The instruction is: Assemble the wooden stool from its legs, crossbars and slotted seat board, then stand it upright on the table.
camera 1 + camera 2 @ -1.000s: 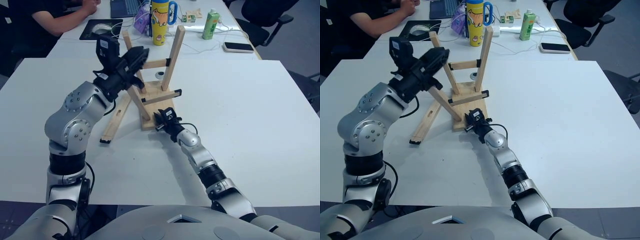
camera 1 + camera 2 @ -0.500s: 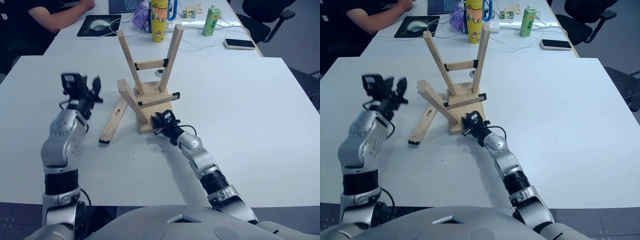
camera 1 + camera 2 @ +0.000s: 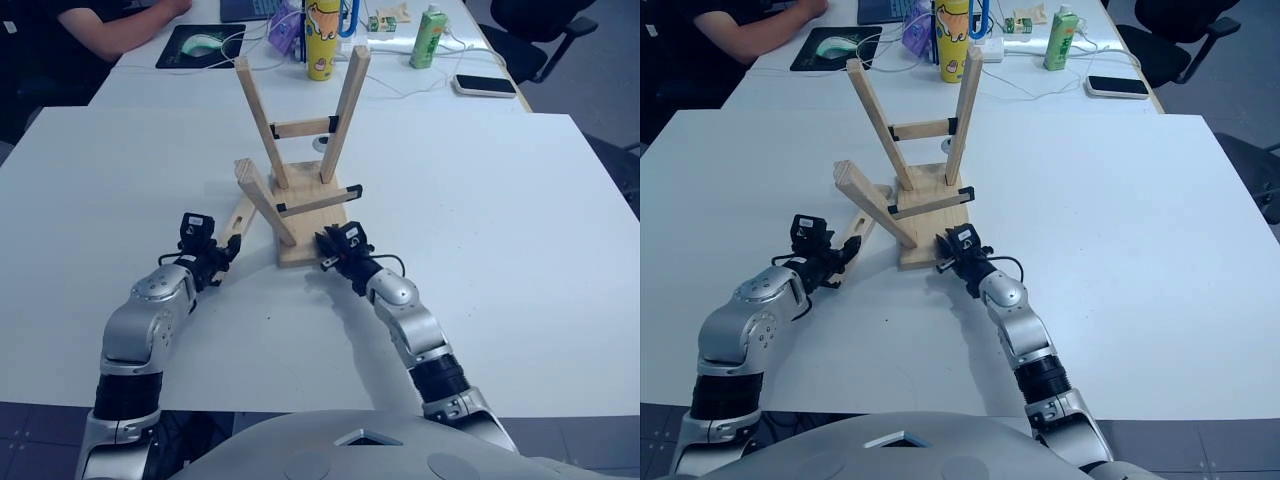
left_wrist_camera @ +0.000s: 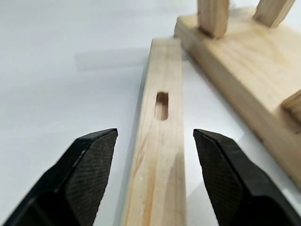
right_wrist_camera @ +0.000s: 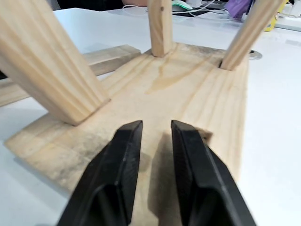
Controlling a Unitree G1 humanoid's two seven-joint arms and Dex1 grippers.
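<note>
White bench, big flat top, carries everything. The pale wooden stool sits upside down near the middle. Its rectangular slotted seat board lies flat, long axis running away from the robot, and three square legs point up. The two far legs splay apart toward their tops, with a short wooden crossbar between them. The near-left leg tips way over to the left, and a second crossbar with black ends runs from it to the right, its other end free.

A loose wooden leg lies flat on the bench just left of the seat board. Its long axis points away and slightly right, the oblong slot faces up, and the far end sits right by the board's corner.

The left gripper is down low with its fingers spread, one on each side of the loose leg and a gap on both sides. It hides the leg's near end in the head views.

The right gripper is at the board's near-right corner, fingers drawn almost together. Can't tell if the tips touch the wood.
</note>
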